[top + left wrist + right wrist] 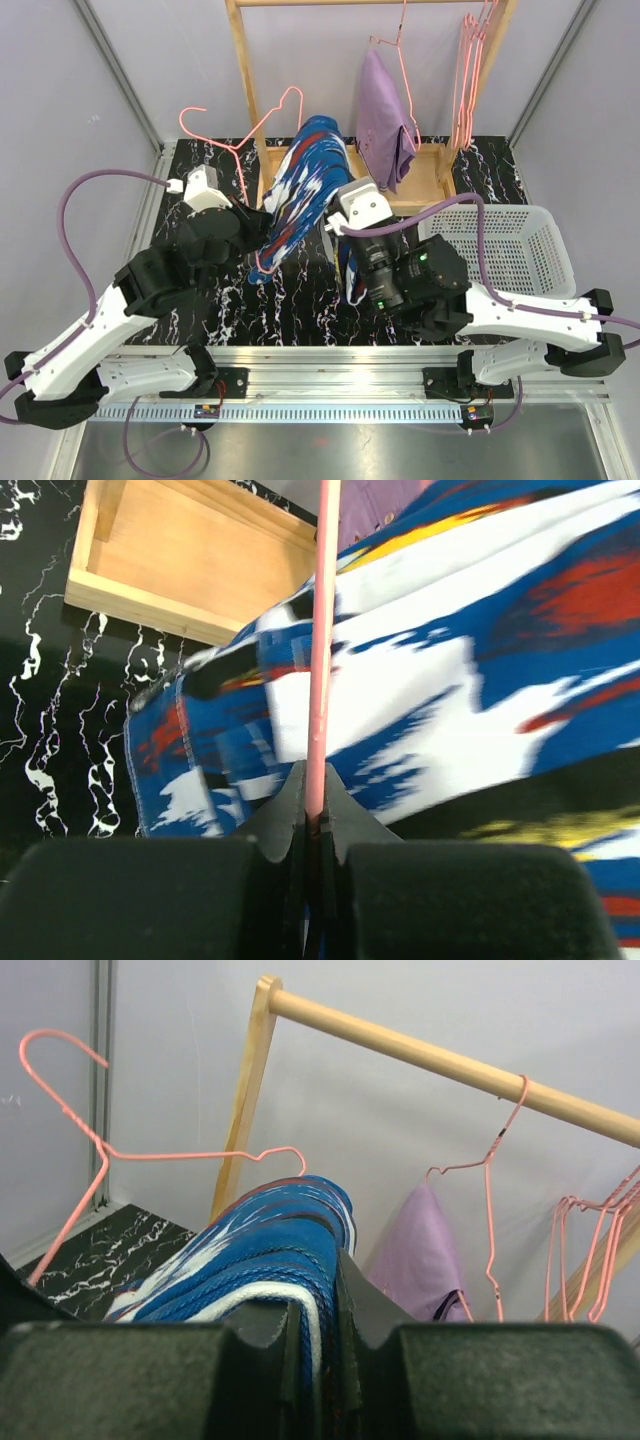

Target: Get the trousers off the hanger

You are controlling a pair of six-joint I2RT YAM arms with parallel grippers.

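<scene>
Black marble table [200, 160] below: left gripper [315, 800] clenched on the pink hanger [322, 630], right gripper [318, 1295] pinching the blue trousers [305, 185]; lilac trousers [380, 120] hang on the rack [400, 1050].

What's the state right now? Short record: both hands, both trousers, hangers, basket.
left hand: shut on the thin pink wire hanger, which is off the rail
right hand: shut on a fold of the dark blue cloth trousers with white and red streaks
blue trousers: draped over the held hanger, not yet off
plain lilac cloth trousers: hanging on another pink wire hanger on the wooden rail
spare hangers: at the rail's right end
white plastic mesh basket: on the table beside the right arm
</scene>
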